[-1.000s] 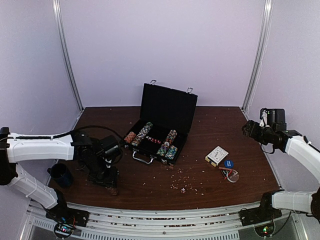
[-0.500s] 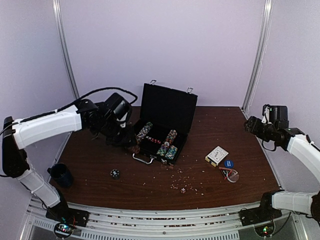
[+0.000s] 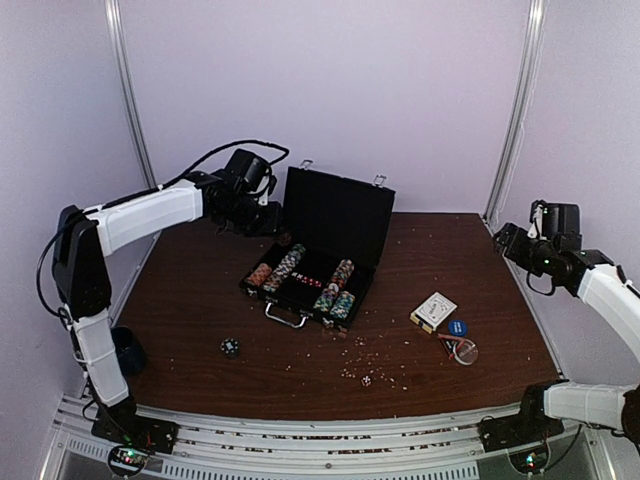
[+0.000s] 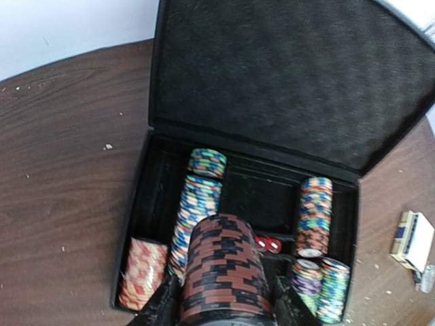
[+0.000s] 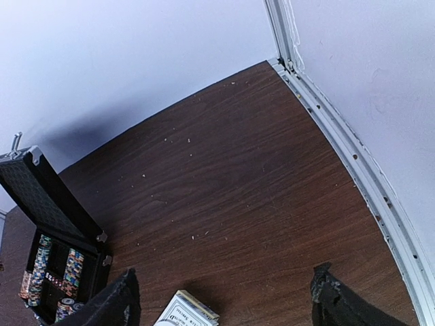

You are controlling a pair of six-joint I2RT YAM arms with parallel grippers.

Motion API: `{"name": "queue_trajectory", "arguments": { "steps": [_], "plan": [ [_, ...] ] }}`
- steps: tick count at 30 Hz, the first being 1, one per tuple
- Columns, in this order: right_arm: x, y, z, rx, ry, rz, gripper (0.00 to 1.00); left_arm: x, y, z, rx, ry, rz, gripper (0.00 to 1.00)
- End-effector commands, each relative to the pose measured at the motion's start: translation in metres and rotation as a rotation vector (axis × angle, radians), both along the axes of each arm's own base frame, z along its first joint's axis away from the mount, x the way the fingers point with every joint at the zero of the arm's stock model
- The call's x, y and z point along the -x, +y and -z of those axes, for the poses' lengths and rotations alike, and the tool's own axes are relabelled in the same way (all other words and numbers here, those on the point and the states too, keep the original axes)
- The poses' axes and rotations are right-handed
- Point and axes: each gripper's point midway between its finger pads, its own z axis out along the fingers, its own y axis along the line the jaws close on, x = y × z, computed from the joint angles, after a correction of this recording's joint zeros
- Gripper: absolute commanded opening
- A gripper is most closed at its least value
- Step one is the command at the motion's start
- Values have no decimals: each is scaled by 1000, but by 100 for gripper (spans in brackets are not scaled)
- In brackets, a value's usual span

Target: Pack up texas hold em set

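The black case (image 3: 335,212) stands open at the table's middle, lid upright, its tray (image 3: 262,290) holding rows of multicoloured chips (image 3: 285,266); the left wrist view shows the case (image 4: 292,81), its chip rows (image 4: 197,204) and red dice (image 4: 266,244). My left gripper (image 3: 271,220) hovers above the case's back-left and is shut on a stack of brown-and-black chips (image 4: 221,268). My right gripper (image 3: 503,243) is open and empty, high at the right edge. The card deck box (image 3: 433,311) lies right of the case and shows in the right wrist view (image 5: 187,313).
A short stack of black chips (image 3: 230,347) lies at the front left. A blue round button (image 3: 457,327), a clear round button (image 3: 466,351) and a small die (image 3: 366,380) lie at the front right. A dark blue mug (image 3: 126,350) stands at the left edge behind my arm.
My left gripper rose from the front-left tabletop with the brown-and-black stack and swung to above the case's back-left. A short stack of black chips stayed on the table. My right arm shifted slightly.
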Motion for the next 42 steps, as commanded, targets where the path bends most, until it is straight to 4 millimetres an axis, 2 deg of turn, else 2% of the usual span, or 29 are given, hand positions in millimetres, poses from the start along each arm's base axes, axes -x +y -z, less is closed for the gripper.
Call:
{"name": "queue_trajectory", "arguments": {
  "steps": [1,4,10,18,30,35,37,39,42],
  "plan": [
    [-4,-6,-20,19,-23,39,85,-42,-4,-33,69,-171,17,32],
    [-7,-4,-20,14,-19,29,86,-56,-3,-23,81,-182,7,32],
    [-17,1,-19,-15,-22,11,86,-75,-13,-2,98,-190,18,31],
    [-17,-1,-24,2,-25,15,88,-90,2,35,97,-123,-65,31],
    [-13,-6,-22,34,-13,29,89,-106,-4,49,165,-131,-118,29],
    [-14,-3,-29,44,-33,3,90,-112,1,70,166,-88,-128,31],
    [-13,-3,-36,57,-51,0,90,-111,6,80,160,-59,-140,36],
    [-11,-5,-41,74,-62,2,90,-106,6,88,149,-32,-124,45],
    [-3,-7,-39,92,-62,1,91,-95,7,100,113,20,-87,57]
  ]
}}
